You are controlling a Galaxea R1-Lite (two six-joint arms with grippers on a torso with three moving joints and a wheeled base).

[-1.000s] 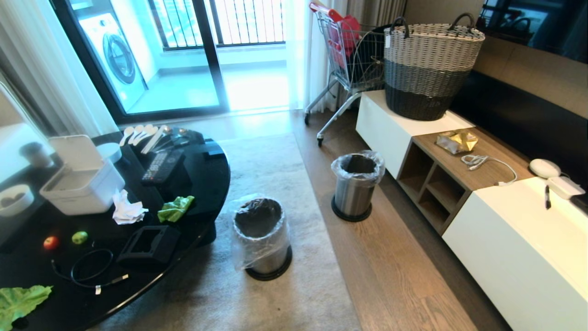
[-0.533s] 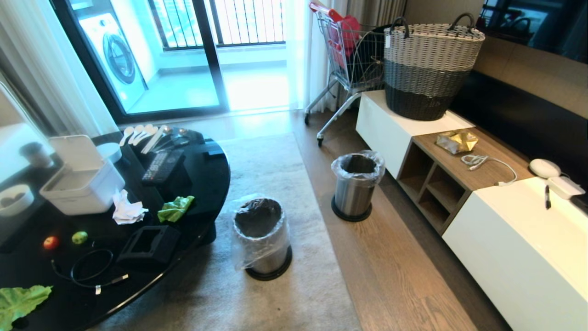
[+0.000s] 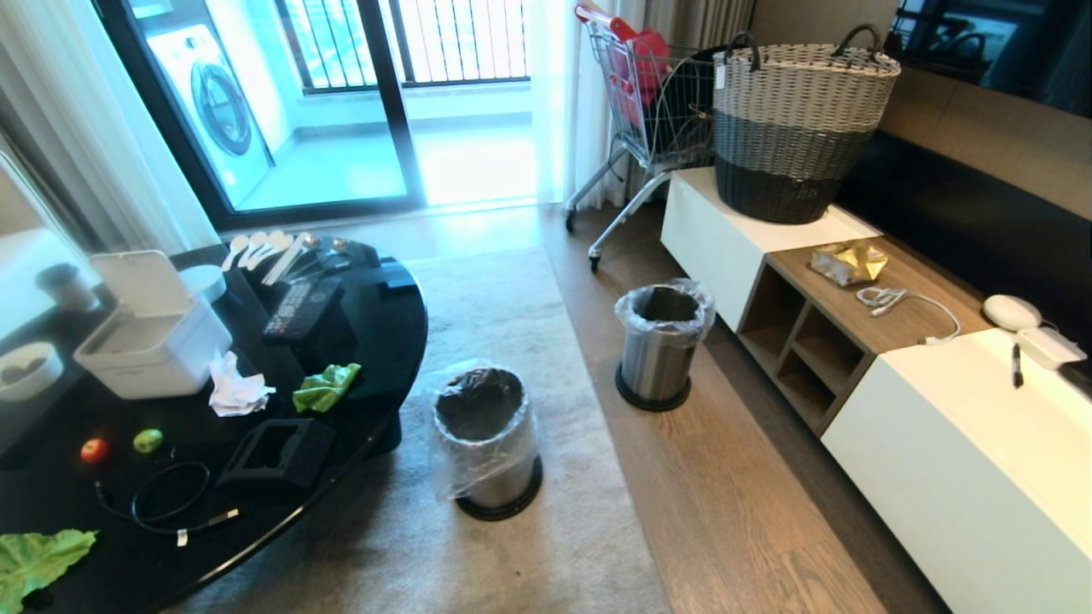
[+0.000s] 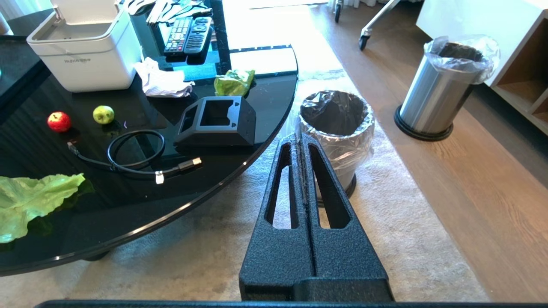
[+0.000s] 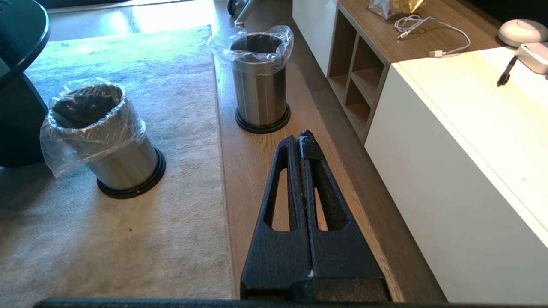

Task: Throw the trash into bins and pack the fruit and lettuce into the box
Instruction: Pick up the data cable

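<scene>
Black round desk [image 3: 375, 341], far left: one lettuce leaf [image 3: 38, 558] at the near edge, red apple [image 3: 94, 449] and green apple [image 3: 148, 440] side by side, black coiled cable [image 3: 162, 503] just in front of them. White box [image 3: 153, 341] further back, lid up. Crumpled tissue [image 3: 235, 388] beside the box; second lettuce leaf [image 3: 327, 385] just right of the tissue; black square tray [image 3: 275, 454] nearer the desk edge.

Rug: first steel bin [image 3: 486, 443], lined, close to the desk rim. Left end effector [image 4: 301, 139] fully closed, holding nothing, hanging over the rug near this bin.

Wooden floor: second steel bin [image 3: 661, 345]. Right end effector [image 5: 302, 139] fully closed, holding nothing, above the floor short of it.

Right: gold wrapper [image 3: 849, 262] on the wooden cabinet top [image 3: 904, 315], woven basket [image 3: 798, 124] behind.
</scene>
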